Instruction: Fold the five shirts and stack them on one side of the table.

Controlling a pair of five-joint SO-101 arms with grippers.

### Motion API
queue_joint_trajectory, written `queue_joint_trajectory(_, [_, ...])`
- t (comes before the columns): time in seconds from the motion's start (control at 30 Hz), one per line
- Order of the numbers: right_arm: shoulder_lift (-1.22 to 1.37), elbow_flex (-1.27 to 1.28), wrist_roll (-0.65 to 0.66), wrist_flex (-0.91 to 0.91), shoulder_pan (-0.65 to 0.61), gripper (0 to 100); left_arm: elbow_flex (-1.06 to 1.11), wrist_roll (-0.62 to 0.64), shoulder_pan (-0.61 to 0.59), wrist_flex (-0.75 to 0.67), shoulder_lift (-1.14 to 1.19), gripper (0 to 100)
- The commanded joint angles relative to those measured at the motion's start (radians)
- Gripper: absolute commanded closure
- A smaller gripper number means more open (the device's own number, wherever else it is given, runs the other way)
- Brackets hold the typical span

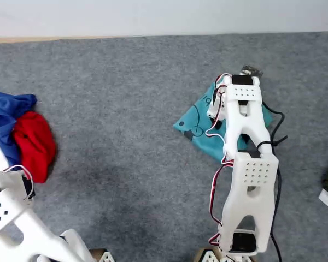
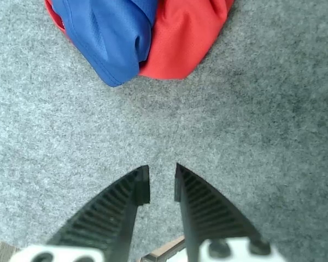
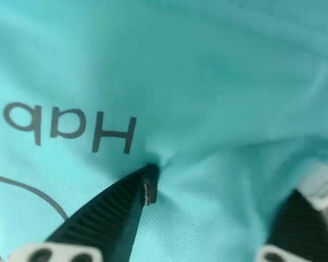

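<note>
While the right jaws stand spread wide with the teal shirt [image 3: 218,82] between them, one tip dimpling the cloth, closing could pinch a single layer and drag it askew. The left jaws are barely parted and empty, with the blue shirt [image 2: 109,38] and red shirt [image 2: 183,38] lying ahead of them.

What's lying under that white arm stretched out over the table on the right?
A teal shirt, lying on the grey mat. The right arm covers the shirt's middle, but the right wrist view shows how the cloth lies there.
</note>
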Motion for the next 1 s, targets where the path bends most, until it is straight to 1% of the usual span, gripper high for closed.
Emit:
queue_joint_trajectory(0.0, [0.025, -0.038, 0.015, 0.008, -0.004, 76.4, -0.004, -0.003, 0.002, 0.026, -0.015, 92])
queue_joint_trajectory(0.13, [0.048, -0.077, 0.037, 0.031, -0.002, 83.5, -0.004, -0.003, 0.002, 0.026, -0.015, 92])
queue_joint_trajectory(0.3, [0.077, -0.124, 0.038, 0.07, 0.001, 89.8, -0.004, -0.003, 0.002, 0.026, -0.015, 92])
queue_joint_trajectory(0.43, [0.076, -0.129, 0.103, 0.076, 0.002, 98.9, -0.005, -0.003, 0.002, 0.026, -0.015, 92])
queue_joint_trajectory(0.6, [0.018, -0.146, 0.121, 0.119, 0.028, 98.9, -0.005, -0.003, 0.002, 0.026, -0.015, 92])
queue_joint_trajectory(0.73, [-0.11, -0.146, 0.124, 0.16, 0.047, 98.9, -0.005, -0.003, 0.002, 0.026, -0.015, 92])
queue_joint_trajectory(0.97, [-0.332, -0.146, 0.206, 0.232, 0.061, 98.9, -0.012, -0.003, 0.002, 0.026, -0.015, 92])
